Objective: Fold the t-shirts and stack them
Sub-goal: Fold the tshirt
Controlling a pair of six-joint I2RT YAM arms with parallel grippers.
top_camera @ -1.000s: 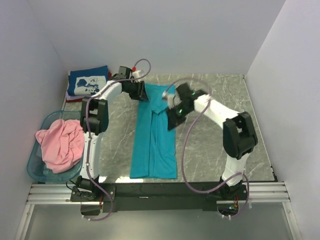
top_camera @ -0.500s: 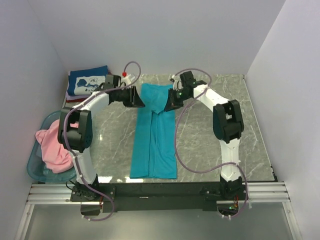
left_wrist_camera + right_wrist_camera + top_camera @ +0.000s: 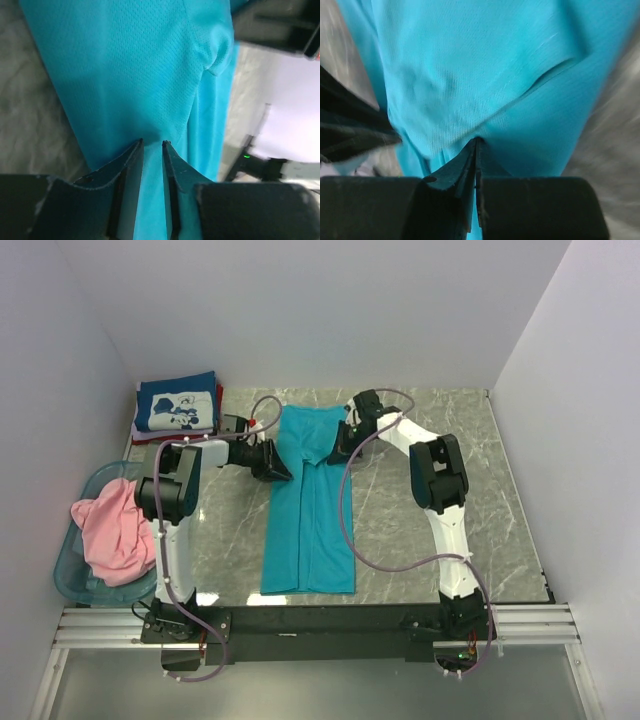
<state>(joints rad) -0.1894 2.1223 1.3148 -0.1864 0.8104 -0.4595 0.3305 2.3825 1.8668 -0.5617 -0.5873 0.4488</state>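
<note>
The teal t-shirt (image 3: 305,510) lies flat on the table as a long strip folded lengthwise. My left gripper (image 3: 280,468) is at its left edge near the far end. In the left wrist view the jaws (image 3: 152,144) stand a narrow gap apart with teal cloth (image 3: 140,65) showing between them. My right gripper (image 3: 337,452) is at the right edge, opposite. Its jaws (image 3: 476,140) are pressed together, pinching a fold of the teal cloth (image 3: 470,65). A folded navy t-shirt (image 3: 178,408) with white print lies on a red one (image 3: 219,398) at the far left. The pink t-shirt (image 3: 115,530) sits in the basket.
The translucent light-blue basket (image 3: 75,585) stands at the left edge of the marble table (image 3: 417,519). White walls close in the back and both sides. The right arm's body (image 3: 280,25) shows at the top right of the left wrist view.
Both arms have swung down onto the far part of the teal shirt. The left gripper has moved slightly toward the near end at the shirt's left edge, and the right slightly toward the far end at its right edge.
</note>
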